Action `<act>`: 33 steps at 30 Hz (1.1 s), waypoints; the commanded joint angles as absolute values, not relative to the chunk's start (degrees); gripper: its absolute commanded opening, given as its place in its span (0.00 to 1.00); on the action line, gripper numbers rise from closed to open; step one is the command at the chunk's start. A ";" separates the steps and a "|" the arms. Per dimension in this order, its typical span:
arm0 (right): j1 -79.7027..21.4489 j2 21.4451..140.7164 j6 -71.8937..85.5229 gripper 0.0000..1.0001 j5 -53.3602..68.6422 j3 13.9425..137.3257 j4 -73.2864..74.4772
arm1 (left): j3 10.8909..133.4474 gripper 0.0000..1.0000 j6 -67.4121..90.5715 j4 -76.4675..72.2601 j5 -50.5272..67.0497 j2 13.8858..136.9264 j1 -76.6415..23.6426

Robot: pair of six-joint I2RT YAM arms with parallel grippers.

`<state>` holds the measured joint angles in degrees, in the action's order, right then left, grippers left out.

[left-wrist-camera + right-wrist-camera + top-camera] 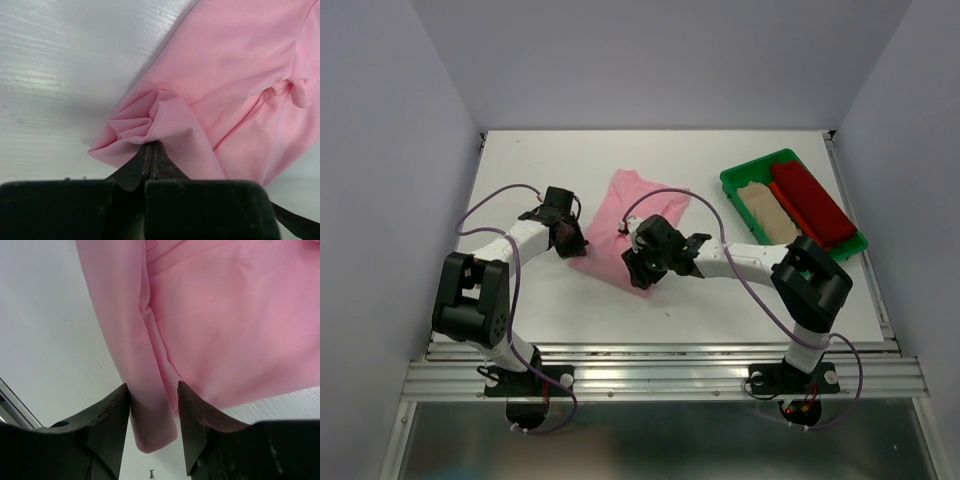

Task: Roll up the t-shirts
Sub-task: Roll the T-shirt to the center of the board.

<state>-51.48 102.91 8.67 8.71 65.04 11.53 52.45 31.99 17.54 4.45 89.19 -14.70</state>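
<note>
Left gripper [151, 146]: jaws fully closed, pinching a bunched fold at the edge of the light pink t-shirt [225, 75]. Right gripper [153, 388]: jaws partly apart, straddling a narrow folded strip of the same shirt [225, 315]; the strip lies between the fingers and shows no sign of being squeezed.

The pink shirt [635, 205] lies crumpled near the middle of the white table [720, 310], with the left gripper [565, 235] at its left edge and the right gripper [642, 265] at its near edge. Nothing lies between the two grippers but the cloth.

A green tray [740, 180] sits at the far right, well apart, holding a dark red shirt [812, 203] and a beige shirt [767, 212] side by side.

Left arm: elbow raised at the left, forearm reaching inward. Right arm: elbow raised just in front of the tray, forearm stretched leftward, low over the table.
</note>
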 commanded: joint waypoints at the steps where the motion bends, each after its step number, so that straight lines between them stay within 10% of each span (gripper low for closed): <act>1: -52.12 103.80 8.96 0.48 8.09 64.69 8.26 | 54.49 0.00 31.99 17.75 3.43 88.77 -14.85; 11: -52.12 103.71 9.67 0.62 8.17 63.63 8.44 | 54.49 0.00 31.99 17.93 3.08 88.42 -14.77; 22: -52.12 103.27 11.33 0.05 11.77 65.12 9.40 | 54.49 0.00 31.82 18.37 2.81 87.72 -14.59; 33: -45.35 109.69 10.20 0.01 30.66 75.05 20.56 | 54.32 0.00 31.55 18.11 2.90 87.19 -14.50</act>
